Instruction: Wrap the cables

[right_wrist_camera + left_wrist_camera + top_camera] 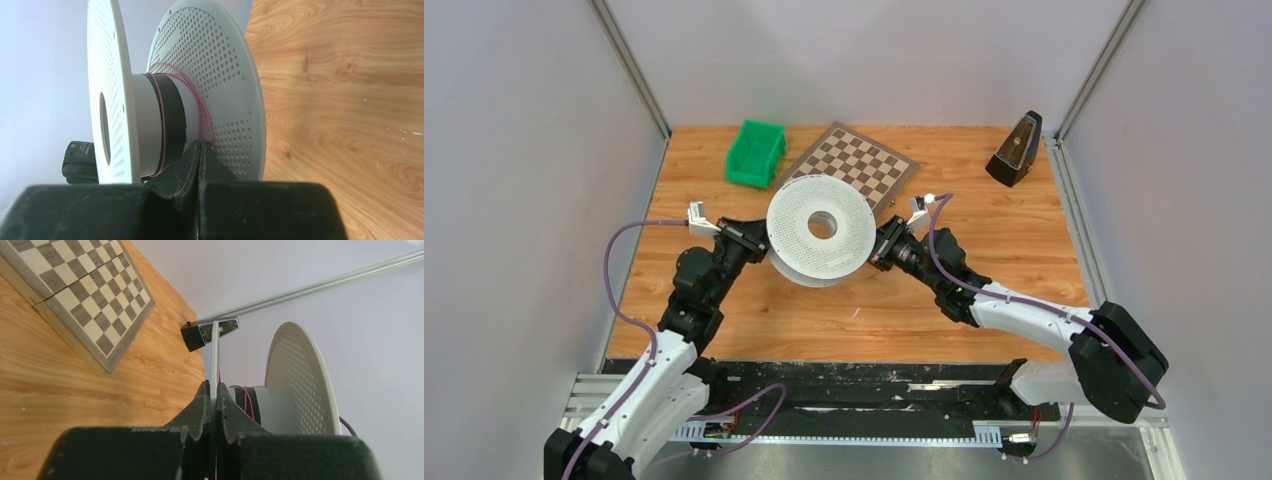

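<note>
Pinching the rim of the big white plastic spool with holes [821,228], my left pincer [214,390] holds it above the wooden table [1024,250]. A few loops of thin pink cable [202,107] sit round its middle, so most wrapping looks left. My right pincer [201,145] is squeezed tight on that cable. The green plastic bin [755,153] looks empty.

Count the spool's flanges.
2. The near flange is pinched edge-on in the left end effector; the far flange stands beyond the hub, to its right in the left wrist view.
</note>
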